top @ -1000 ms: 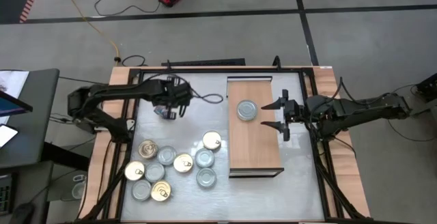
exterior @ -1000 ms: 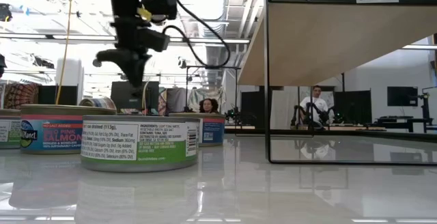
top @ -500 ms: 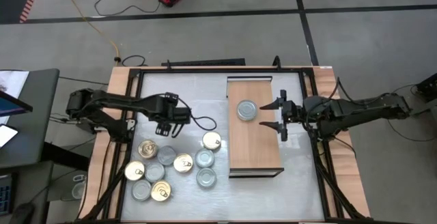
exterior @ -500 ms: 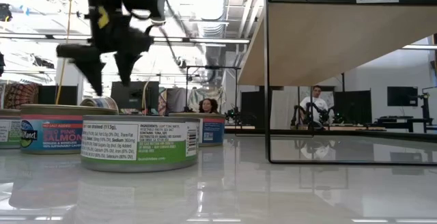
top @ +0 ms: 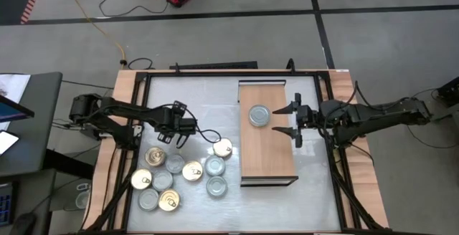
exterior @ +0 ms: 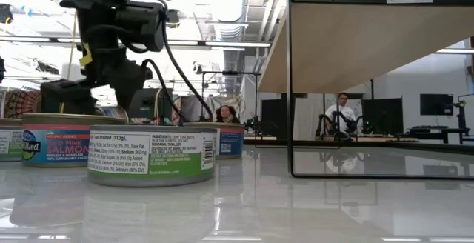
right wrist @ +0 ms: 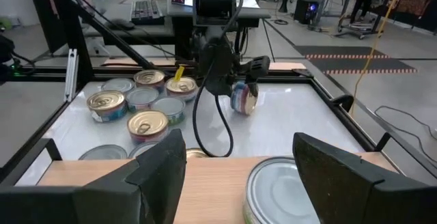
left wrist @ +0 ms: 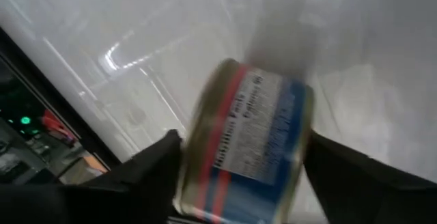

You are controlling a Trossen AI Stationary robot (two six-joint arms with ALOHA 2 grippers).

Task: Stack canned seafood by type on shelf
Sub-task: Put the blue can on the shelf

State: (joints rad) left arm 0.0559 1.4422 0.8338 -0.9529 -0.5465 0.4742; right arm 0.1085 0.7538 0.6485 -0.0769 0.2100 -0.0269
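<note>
Several round tins (top: 179,176), some with gold lids and some with silver, stand in a cluster on the tabletop's near left. One silver-lidded tin (top: 259,115) sits on the light-wood shelf (top: 269,156). A blue-and-red-labelled tin (left wrist: 246,142) stands on its rim on the table (right wrist: 242,100), beside the cluster's far edge. My left gripper (top: 172,133) is down over it, open, with one finger beside each flat end. My right gripper (top: 294,120) hovers open at the shelf's right edge, next to the silver tin. My left gripper's fingers (left wrist: 153,173) come slanting down from above and flank the two flat ends of the blue-and-red tin, whose curved label side (left wrist: 256,125) faces the wrist camera. Whether the fingers touch the tin, I cannot tell. The tin rests on the table on its rim.
The shelf's near half is bare wood. A dark frame (top: 147,77) runs around the tabletop. The left arm's cable (top: 204,133) loops over the table toward a gold-lidded tin (top: 223,147). People sit in the room beyond the table.
My left gripper has come down and toward the table's near edge, onto the tin standing on its rim. It has gone from shut to open, its fingers now on either side of that tin. The tin has stayed where it was.
</note>
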